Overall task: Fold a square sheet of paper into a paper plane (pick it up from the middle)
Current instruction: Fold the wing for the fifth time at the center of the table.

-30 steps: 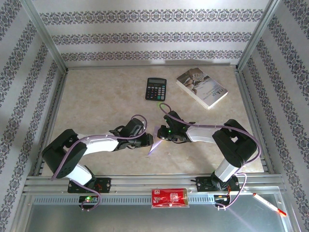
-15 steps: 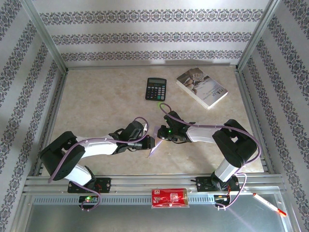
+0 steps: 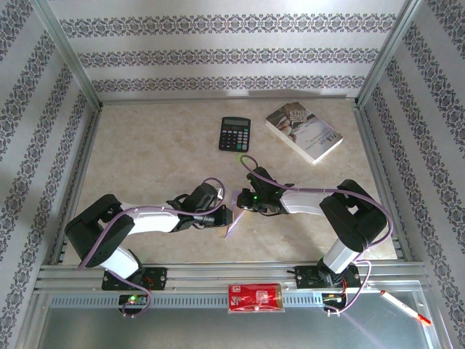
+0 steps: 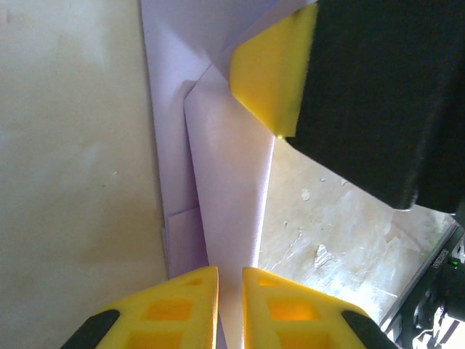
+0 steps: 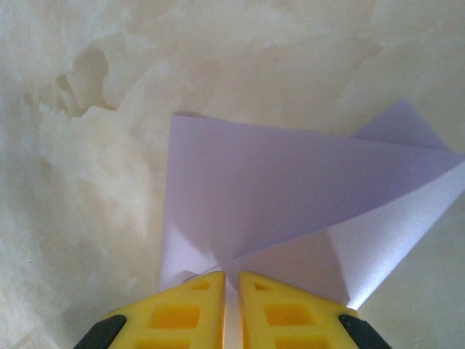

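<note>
- As I look down from the top cam, both arms reach inward & meet near the middle of the table (image 3: 145, 160), a bit toward its near edge.
- The lilac paper (image 3: 233, 220) sits right between the 2 grippers, partly folded, with 1 pointed end angling toward the near edge.
- Left gripper (image 3: 224, 216): on its wrist cam the yellow fingers (image 4: 182, 309) are almost together w/ a creased strip of the paper running down under them, so it's pressing along the fold.
- Same cam, top right: 1 yellow finger of the right gripper (image 3: 240, 203) lies against the paper's far end.
- Right wrist cam: narrow gap, paper under both fingertips, so it's held down on the table. 2 folded flaps fan out beyond the fingertips.
- The paper touches the table.
- Calculator (image 3: 235, 134) & book (image 3: 303, 131) lie at the far side, well apart from the paper.
</note>
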Robot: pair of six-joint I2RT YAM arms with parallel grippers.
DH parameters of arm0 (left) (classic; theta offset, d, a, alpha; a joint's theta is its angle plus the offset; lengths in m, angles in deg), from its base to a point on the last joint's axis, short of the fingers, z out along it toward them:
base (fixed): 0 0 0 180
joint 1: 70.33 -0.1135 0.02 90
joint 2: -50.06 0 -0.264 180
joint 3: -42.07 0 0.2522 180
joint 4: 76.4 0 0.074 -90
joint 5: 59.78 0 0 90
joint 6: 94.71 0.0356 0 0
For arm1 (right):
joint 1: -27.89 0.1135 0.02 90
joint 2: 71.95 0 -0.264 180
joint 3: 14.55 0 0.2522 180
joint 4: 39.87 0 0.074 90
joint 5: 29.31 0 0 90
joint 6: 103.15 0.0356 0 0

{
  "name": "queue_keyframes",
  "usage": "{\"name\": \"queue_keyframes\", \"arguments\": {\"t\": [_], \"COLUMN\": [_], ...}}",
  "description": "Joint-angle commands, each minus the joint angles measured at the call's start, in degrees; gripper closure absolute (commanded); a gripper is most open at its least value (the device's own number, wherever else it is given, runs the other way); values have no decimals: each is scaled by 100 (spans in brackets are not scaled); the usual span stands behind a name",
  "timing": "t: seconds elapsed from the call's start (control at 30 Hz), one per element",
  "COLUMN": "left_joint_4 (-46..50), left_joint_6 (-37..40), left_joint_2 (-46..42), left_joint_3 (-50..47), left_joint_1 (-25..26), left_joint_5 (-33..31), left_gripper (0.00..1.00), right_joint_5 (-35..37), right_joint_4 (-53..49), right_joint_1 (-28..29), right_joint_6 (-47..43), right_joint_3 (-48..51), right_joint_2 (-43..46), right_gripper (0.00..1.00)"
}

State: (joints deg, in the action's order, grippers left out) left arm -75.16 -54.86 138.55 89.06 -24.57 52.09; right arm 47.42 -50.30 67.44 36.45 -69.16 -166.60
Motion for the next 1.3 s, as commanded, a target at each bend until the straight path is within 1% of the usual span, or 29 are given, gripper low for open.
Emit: {"name": "queue_keyframes", "arguments": {"t": [0.0, 0.1, 0.23, 0.53, 0.7, 0.87, 1.0, 1.1, 1.27], "left_joint_4": [-165, -99, -37, -371, -779, -1077, -1349, -1728, -2335], "left_joint_6": [-82, -91, -74, -285, -514, -654, -687, -770, -976], "left_joint_2": [-8, -158, -323, 168, 370, 459, 428, 372, 345], "left_joint_3": [78, 41, 19, 158, 134, 12, -183, -415, -693], "left_joint_1": [56, 17, -66, -159, -229, -286, -359, -399, -392], "left_joint_5": [-20, -112, -149, 281, 460, 520, 537, 555, 617], "left_gripper": [83, 77, 73, 73, 80, 89, 97, 100, 100], "right_joint_5": [150, 160, 159, 154, 141, 142, 91, 15, -111], "right_joint_4": [-87, -87, -82, -78, -82, -111, -5, 134, 229], "right_joint_1": [55, 56, 53, 54, 53, 40, -47, -154, -334], "right_joint_6": [27, 25, 15, 18, 16, 6, -155, -376, -832], "right_joint_3": [50, 67, 67, 72, 76, 85, 161, 287, 352], "right_joint_2": [36, 35, 8, 3, 29, 127, 449, 829, 1158], "right_gripper": [86, 86, 86, 86, 86, 85, 80, 76, 70]}}
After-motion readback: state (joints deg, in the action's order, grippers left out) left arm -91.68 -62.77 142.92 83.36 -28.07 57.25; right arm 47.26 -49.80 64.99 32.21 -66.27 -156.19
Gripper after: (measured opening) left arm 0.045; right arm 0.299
